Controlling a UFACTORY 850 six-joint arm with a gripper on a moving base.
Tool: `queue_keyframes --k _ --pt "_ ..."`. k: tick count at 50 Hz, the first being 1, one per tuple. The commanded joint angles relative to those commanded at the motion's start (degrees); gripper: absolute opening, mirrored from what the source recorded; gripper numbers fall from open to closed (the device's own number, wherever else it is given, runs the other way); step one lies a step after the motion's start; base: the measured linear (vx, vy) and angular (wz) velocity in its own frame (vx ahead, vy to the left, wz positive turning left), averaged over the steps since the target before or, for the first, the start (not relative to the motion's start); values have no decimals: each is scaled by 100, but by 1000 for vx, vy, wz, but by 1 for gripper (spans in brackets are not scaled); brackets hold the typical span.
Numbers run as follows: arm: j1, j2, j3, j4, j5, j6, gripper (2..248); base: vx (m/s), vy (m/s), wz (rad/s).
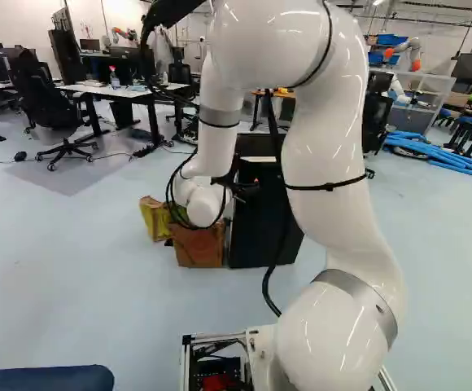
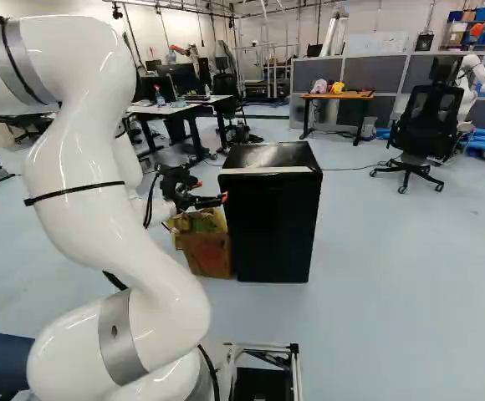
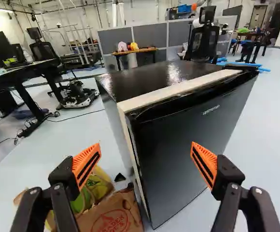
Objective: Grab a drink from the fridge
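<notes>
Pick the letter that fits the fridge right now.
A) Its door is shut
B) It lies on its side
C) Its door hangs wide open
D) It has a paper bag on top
A: the fridge stands upright with its door flush against the body, and the paper bag is on the floor beside it.

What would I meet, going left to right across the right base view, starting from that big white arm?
White arm, brown paper bag, black fridge, wooden-topped table, black office chair.
</notes>
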Motion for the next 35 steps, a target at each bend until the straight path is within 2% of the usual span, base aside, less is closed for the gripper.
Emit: queue_keyframes --k 19,35 --pt "146 -624 -524 680 320 0 247 0 0 0" --pt "166 -1096 -1003 1164 554 0 247 0 0 0"
